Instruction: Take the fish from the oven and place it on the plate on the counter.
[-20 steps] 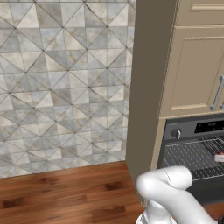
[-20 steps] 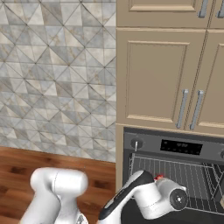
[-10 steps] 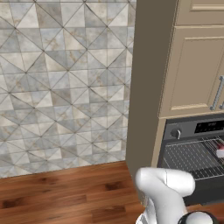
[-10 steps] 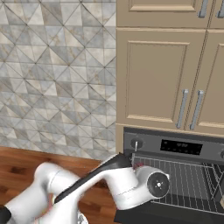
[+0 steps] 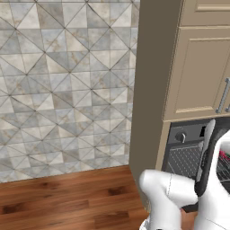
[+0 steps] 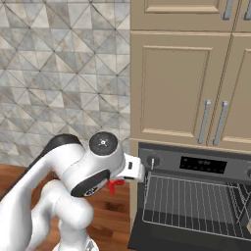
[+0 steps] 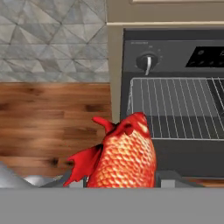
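Fish (image 7: pixel 124 155) pinched between gripper (image 7: pixel 118 177) fingers, held in front of open oven (image 6: pixel 196 196), left of its rack (image 6: pixel 193 201), above floor (image 5: pixel 67 202)

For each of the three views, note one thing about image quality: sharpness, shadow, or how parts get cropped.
Hand view: the fish looms large and soft-edged, its lower part cropped. Right base view: the oven looks crisp, lit evenly, without glare. Left base view: the cabinet side is shaded darker than its front.
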Motion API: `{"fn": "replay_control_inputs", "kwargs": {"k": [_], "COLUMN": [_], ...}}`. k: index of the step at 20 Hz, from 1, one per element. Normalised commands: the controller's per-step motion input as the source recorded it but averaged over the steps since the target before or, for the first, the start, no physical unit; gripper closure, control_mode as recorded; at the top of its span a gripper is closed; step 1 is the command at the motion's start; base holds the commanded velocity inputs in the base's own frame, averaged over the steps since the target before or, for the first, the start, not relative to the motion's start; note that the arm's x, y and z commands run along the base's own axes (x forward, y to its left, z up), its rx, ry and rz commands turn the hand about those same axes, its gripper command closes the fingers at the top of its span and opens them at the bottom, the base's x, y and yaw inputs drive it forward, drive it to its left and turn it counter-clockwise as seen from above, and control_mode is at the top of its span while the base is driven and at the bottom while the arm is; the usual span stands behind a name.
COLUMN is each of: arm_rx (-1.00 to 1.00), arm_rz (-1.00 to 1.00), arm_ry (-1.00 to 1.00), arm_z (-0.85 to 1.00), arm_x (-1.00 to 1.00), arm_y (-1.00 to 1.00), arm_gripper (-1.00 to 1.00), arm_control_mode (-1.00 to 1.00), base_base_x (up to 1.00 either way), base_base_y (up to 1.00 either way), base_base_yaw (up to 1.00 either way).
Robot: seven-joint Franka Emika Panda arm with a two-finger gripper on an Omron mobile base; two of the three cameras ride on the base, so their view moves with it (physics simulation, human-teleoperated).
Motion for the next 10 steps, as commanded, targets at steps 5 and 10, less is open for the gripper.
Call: {"fn": "replay_control_inputs", "kwargs": {"k": [5,10], "arm_rx": [-0.19,-0.22], "arm_rz": [0.0,0.0], "arm_ry": [0.34,0.27], "arm_z": [0.86,0.33], "arm_x": [0.02,0.34], "arm_y": [1.0,0.96], "arm_gripper": [1.0,1.0], "arm_control_mode": [-1.0,-1.0], "base_base_x": [0.0,0.0], "base_base_y": [0.0,0.0], "base_base_yaw": [0.0,0.0]}}
